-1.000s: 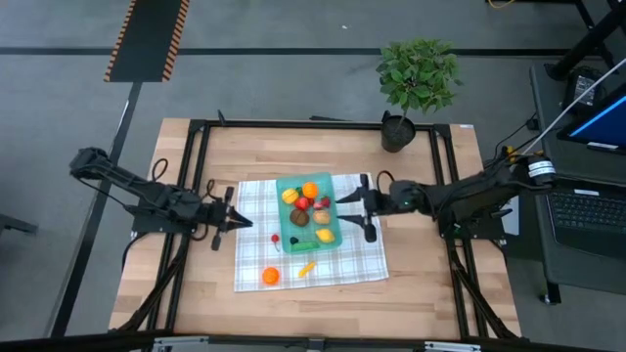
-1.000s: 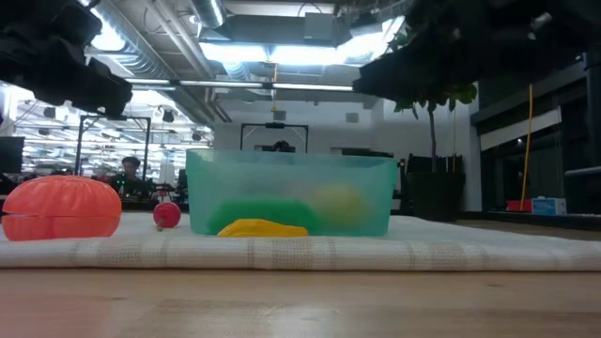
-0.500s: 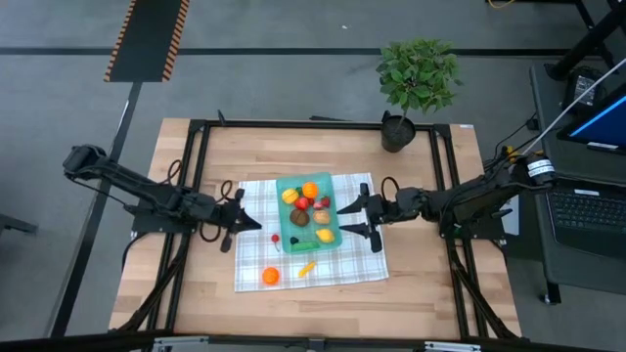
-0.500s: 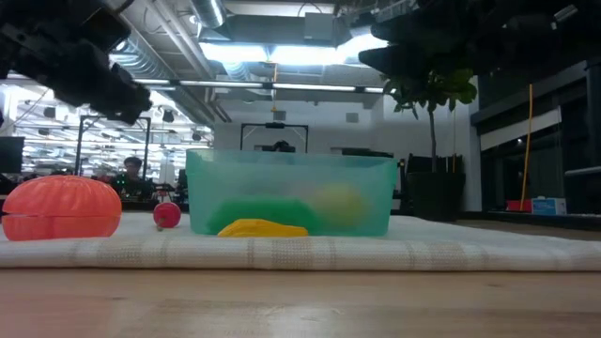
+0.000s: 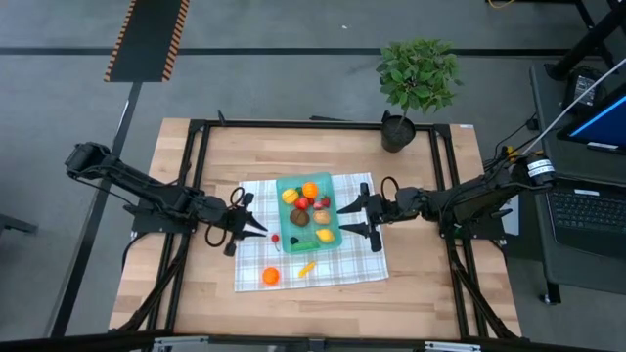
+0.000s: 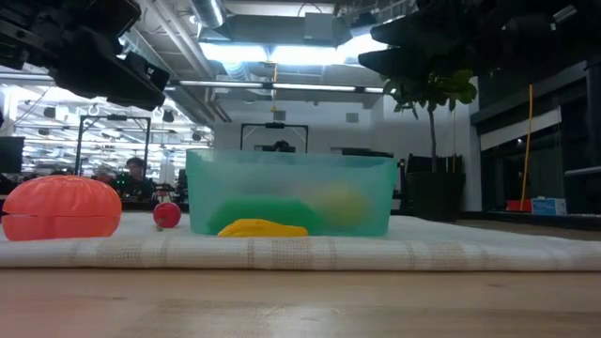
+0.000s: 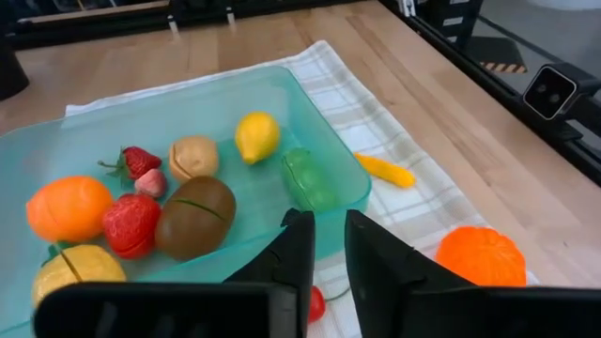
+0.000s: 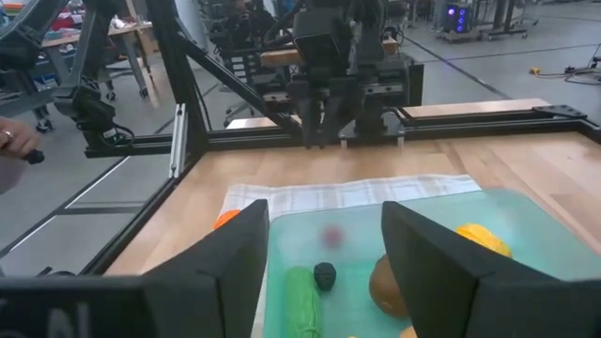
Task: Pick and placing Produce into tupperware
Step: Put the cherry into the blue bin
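I log one shallow translucent teal plastic tupperware on the white-and-grey checked cloth, holding assorted toy produce; no lettering I can read. My left gripper, fingers nearly together and empty, sits beside it; my right gripper stands wide, empty.

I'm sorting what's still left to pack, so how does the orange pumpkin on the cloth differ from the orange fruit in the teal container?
The orange pumpkin lies loose on the checked cloth, outside the teal container; the orange fruit already sits inside it, at the end nearer the plant.
The pumpkin is ribbed and squat; the fruit looks smooth and round.
The pumpkin lies alone; the fruit is crowded by other produce.
Both are bright orange.
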Controlling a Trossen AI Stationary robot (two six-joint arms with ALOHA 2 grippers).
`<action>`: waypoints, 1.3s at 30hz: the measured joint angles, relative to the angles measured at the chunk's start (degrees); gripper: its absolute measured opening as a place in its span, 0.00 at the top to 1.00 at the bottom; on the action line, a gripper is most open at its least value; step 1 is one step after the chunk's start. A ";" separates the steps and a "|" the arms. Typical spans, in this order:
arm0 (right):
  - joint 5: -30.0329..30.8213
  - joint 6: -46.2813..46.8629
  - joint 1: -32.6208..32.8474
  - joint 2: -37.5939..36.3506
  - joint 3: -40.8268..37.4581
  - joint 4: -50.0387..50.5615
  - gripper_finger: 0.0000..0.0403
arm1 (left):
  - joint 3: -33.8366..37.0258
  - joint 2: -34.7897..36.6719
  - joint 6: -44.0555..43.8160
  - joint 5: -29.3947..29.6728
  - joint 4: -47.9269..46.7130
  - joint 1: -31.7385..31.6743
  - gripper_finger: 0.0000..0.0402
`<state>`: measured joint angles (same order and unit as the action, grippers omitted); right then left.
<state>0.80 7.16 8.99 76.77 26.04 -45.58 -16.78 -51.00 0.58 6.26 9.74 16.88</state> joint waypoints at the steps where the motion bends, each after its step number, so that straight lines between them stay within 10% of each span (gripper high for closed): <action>1: 0.00 0.00 0.00 0.00 0.00 0.02 0.48 | -0.01 0.00 0.02 0.00 -0.02 0.00 0.85; 16: 0.52 -3.19 -0.07 0.02 0.00 -0.35 0.48 | -0.01 0.00 3.08 3.11 -1.08 0.00 0.45; 39: 1.14 -3.01 -0.07 0.04 0.00 -0.48 0.48 | -0.07 -17.44 6.10 -1.27 2.02 -5.34 0.44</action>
<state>1.93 4.15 8.93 76.82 26.04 -46.06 -16.85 -68.45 6.68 4.99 11.76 11.54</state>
